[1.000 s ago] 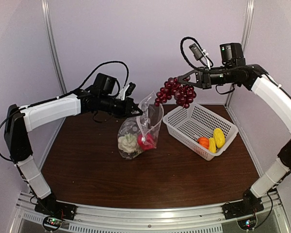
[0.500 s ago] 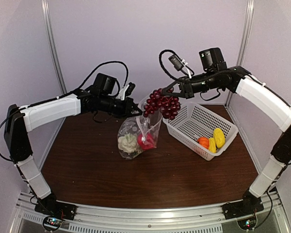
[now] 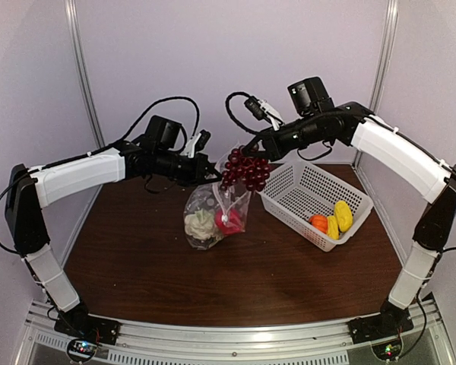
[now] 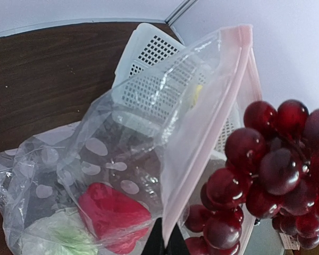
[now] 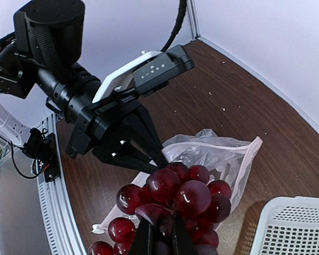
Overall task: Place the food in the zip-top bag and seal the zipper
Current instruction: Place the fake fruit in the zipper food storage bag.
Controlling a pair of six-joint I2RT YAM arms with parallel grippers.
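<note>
A dark brown wooden table (image 3: 235, 281) fills the lower middle of the top view, edged along the bottom by a pale metal rail (image 3: 235, 334). Two things rest on it. A clear zip-top bag (image 3: 209, 220) sits on its lower end at the centre. A white mesh basket (image 3: 289, 217) stands at an angle just to its right. Whether they touch cannot be told.

Clear crinkly plastic zip-top bag (image 3: 213, 199): one. Pinkish press-seal zipper strip (image 4: 228, 74): one. White toy cauliflower (image 3: 200, 224): one. Red toy pepper (image 3: 228, 221): one. Dark red toy grape bunch (image 3: 245, 170): one. Orange toy piece (image 3: 318, 223): one. Yellow toy pieces (image 3: 343, 215): two. Toy food in all: six. White mesh plastic basket (image 3: 304, 182): one. White-and-black robot arms (image 3: 80, 173): two. Dark brown wooden table (image 3: 235, 281): one.
</note>
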